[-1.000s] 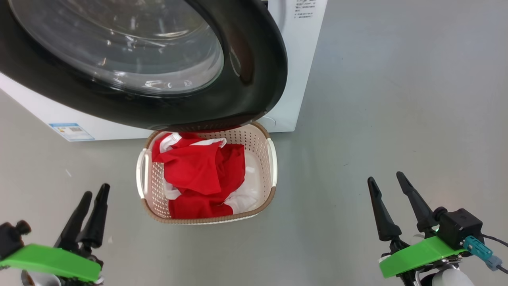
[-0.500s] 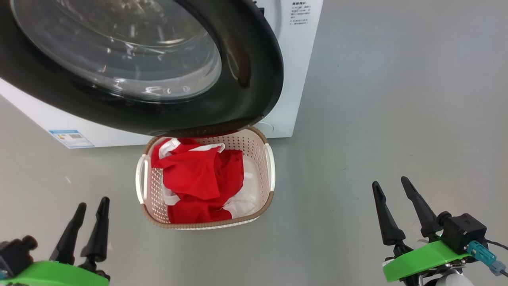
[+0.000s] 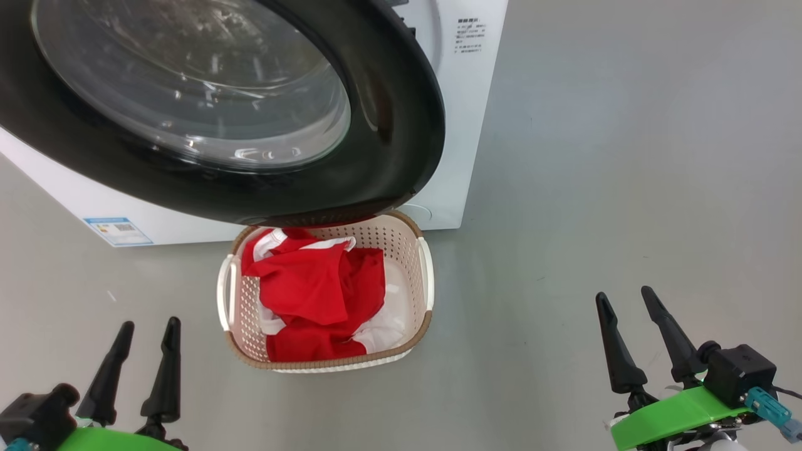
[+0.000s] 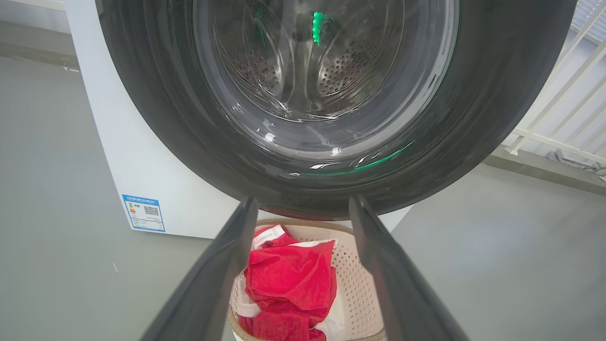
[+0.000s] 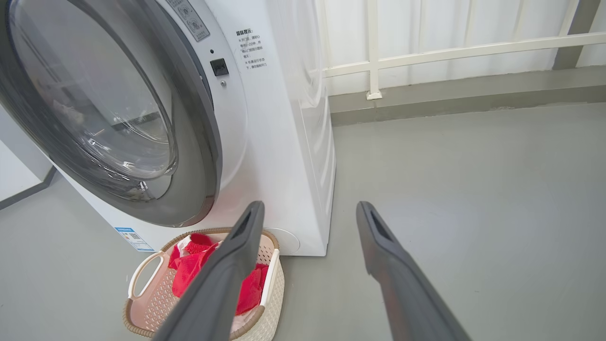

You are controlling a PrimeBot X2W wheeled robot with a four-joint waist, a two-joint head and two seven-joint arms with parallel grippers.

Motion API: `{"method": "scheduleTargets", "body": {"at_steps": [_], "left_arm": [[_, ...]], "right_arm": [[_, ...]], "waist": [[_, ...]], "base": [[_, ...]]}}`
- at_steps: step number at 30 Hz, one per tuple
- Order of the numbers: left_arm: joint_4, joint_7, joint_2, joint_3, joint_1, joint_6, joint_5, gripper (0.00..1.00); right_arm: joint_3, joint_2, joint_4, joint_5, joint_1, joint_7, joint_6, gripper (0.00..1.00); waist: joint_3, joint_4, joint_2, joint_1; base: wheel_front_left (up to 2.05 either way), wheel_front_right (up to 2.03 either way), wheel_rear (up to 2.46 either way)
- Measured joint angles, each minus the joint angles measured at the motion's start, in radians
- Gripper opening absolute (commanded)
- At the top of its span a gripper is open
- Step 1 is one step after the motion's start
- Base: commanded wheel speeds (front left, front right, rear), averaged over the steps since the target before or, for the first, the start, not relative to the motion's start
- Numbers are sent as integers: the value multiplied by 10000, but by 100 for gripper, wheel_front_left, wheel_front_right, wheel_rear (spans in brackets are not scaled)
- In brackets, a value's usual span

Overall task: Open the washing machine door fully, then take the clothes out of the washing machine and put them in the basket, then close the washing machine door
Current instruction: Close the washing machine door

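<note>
The large white boxy front-loading washing machine (image 3: 467, 125) is noted ahead of the robot. Its round door with the wide glossy black rim and bulging glass centre (image 3: 388, 163) is judged to be swung in towards the front but not latched, since the small black latch socket (image 5: 219, 66) is exposed just beside the door's free edge. The cream perforated plastic basket with the brown woven-look rim (image 3: 326, 364) is set on the floor below the door, and the bright red and white clothes (image 3: 313, 288) are heaped inside it. The left gripper (image 3: 150, 324) and right gripper (image 3: 624, 293) are observed low, well apart from the door, jaws spread, nothing held. The free edge lies up and forward, towards the right side; the right arm is judged nearer.
</note>
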Motion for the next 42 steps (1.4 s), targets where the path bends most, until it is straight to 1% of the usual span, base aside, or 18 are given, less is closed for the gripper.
{"method": "scheduleTargets", "body": {"at_steps": [7,14,19,30,31,32,33,34,42], "left_arm": [[-418,0,-349,424,148,-2,1202,100],[-558,0,-686,692,519,-2,1816,100],[-554,0,-907,813,618,-2,2008,100],[-545,0,-974,809,658,-2,2013,100],[-546,0,-986,796,652,-2,2019,100],[-546,0,-1001,773,649,-2,2052,100],[-548,0,-1018,744,642,-2,2096,100],[-552,0,-1034,709,631,-2,2100,100],[-558,0,-1350,545,197,-2,2115,100]], "right_arm": [[-17,6,-21,29,211,0,0,100],[-50,8,-35,29,371,0,0,100],[-42,8,-48,29,373,0,0,100],[-4,6,-113,29,360,0,0,100],[36,4,-119,31,345,0,0,67],[86,0,-123,38,329,0,0,42],[150,-4,-138,42,308,0,0,10],[215,-6,-155,42,277,0,0,0],[734,-61,-92,44,-1049,0,0,0]], "waist": [[-106,5,0,0],[-213,30,0,0],[-247,45,0,0],[-92,172,0,0],[-65,199,0,0],[-43,233,0,0],[-19,270,0,0],[12,307,0,0],[278,767,0,0]], "base": [[0,0,0],[0,0,0],[0,0,0],[0,0,0],[0,0,0],[0,0,0],[0,0,0],[0,0,0],[0,0,0]]}}
